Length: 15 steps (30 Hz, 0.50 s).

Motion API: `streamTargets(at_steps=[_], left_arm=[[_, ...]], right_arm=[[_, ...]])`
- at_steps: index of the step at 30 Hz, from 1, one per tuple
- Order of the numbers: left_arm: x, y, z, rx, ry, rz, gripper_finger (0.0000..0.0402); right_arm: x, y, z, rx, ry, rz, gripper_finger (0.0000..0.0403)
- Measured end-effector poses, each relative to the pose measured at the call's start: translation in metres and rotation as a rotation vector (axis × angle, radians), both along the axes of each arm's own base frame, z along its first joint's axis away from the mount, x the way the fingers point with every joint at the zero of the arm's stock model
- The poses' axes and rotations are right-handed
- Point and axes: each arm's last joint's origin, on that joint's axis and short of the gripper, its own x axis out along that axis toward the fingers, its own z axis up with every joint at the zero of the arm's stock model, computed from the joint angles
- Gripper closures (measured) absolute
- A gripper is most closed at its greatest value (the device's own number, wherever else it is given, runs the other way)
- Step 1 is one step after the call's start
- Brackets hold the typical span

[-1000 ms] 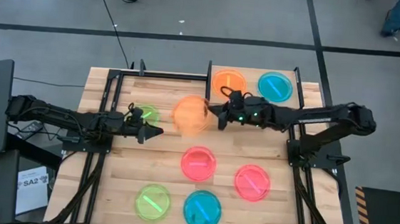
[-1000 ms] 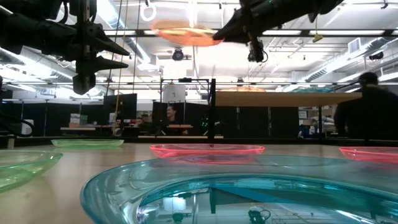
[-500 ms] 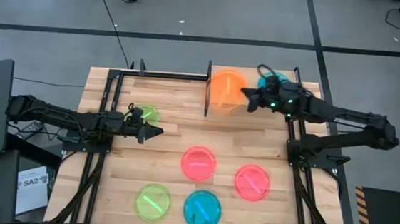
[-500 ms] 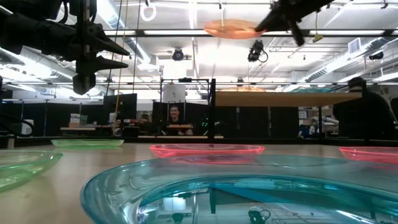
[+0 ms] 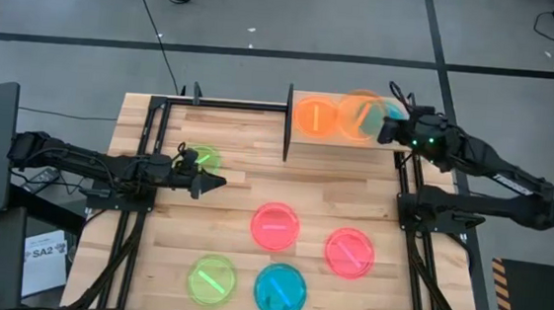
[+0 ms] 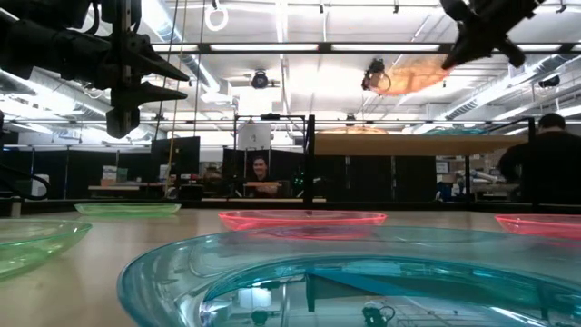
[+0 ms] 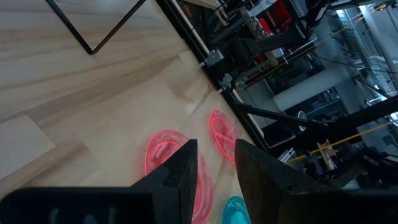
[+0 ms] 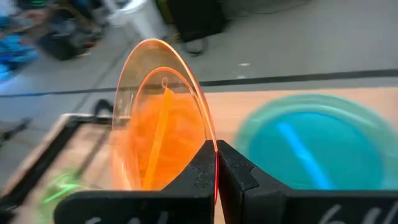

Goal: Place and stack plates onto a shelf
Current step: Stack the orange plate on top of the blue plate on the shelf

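Above the shelf (image 5: 303, 137) at the table's far edge, an orange plate (image 5: 360, 115) hangs in the air, pinched by its rim in the right gripper (image 5: 390, 130), whose fingers are clamped on it. It sits between the orange plate already on the shelf (image 5: 317, 116) and the teal plate (image 8: 311, 140) on the shelf's right end, overlapping the teal one from above. The resting orange plate lies just toward the shelf's left end from the carried one, but the carried plate has been travelling the other way, toward the teal one. Motion smear hides the carried plate's tilt and most of the teal plate. Near the table's left edge, the left gripper (image 5: 217, 182) hovers empty, fingers slightly parted.
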Motion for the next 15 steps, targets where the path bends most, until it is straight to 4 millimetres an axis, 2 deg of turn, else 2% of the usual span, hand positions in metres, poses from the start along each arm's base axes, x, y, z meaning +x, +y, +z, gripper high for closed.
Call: streamTargets(at_steps=[15], left_arm=[[0.000,0.000,0.000,0.000,0.000,0.000,0.0287]], right_arm=[[-0.021,-0.010,-0.010,0.030,0.120,-0.266,0.0393]])
